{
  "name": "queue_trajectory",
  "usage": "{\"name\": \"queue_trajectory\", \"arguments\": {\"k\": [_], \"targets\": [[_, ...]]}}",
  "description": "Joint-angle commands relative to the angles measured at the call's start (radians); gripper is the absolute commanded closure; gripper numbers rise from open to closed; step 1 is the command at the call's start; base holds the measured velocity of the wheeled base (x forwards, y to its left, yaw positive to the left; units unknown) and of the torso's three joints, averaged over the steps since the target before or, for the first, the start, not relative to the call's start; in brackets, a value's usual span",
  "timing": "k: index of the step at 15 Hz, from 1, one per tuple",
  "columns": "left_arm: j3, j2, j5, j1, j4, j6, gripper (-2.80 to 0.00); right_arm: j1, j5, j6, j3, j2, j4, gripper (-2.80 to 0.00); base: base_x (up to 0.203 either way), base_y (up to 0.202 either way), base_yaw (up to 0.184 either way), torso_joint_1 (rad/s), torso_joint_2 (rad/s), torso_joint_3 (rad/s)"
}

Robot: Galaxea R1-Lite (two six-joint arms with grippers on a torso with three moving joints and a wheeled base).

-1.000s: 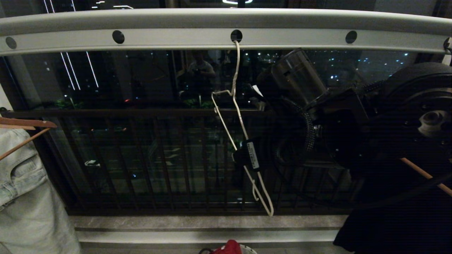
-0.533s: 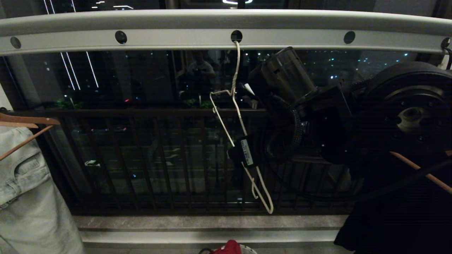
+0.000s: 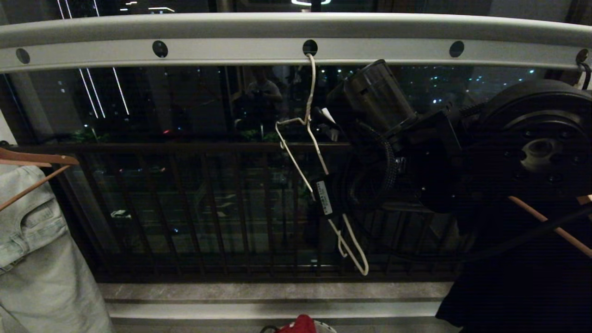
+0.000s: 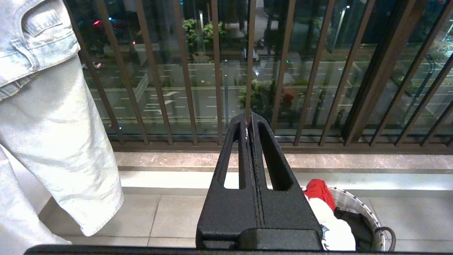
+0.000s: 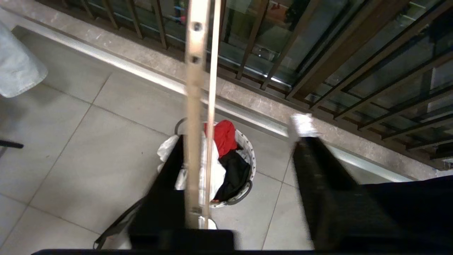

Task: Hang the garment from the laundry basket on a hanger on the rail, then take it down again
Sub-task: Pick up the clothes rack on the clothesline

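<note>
The white wire hanger hangs tilted from a hole in the pale grey rail. My right gripper sits round the hanger's lower part. In the right wrist view its fingers stand apart, and the hanger wires run beside one finger, so the right gripper is open. Far below, the white garment lies in the laundry basket with red and black cloth. My left gripper is shut and empty, held well above the floor, pointing toward the railing.
A pale blue denim garment hangs on a wooden hanger at the left. A black garment hangs on another wooden hanger at the right, behind my right arm. The dark balcony railing and a stone sill lie beyond the rail.
The right gripper's fingers have come closer together round the hanger. The hanger's lower end has swung a little to the right and upward. The left arm has stayed still.
</note>
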Motion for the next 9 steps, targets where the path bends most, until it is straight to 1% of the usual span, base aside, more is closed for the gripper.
{"name": "queue_trajectory", "arguments": {"k": [1,9], "targets": [[0.0,0.0,0.0,0.0,0.0,0.0,0.0,0.0,-0.011,0.002,0.0,-0.006,0.002,0.0,0.0,0.0,0.0,0.0,0.0,0.0],[0.0,0.0,0.0,0.0,0.0,0.0,0.0,0.0,-0.012,-0.015,0.001,-0.008,0.003,0.0,0.0,0.0,0.0,0.0,0.0,0.0]]}}
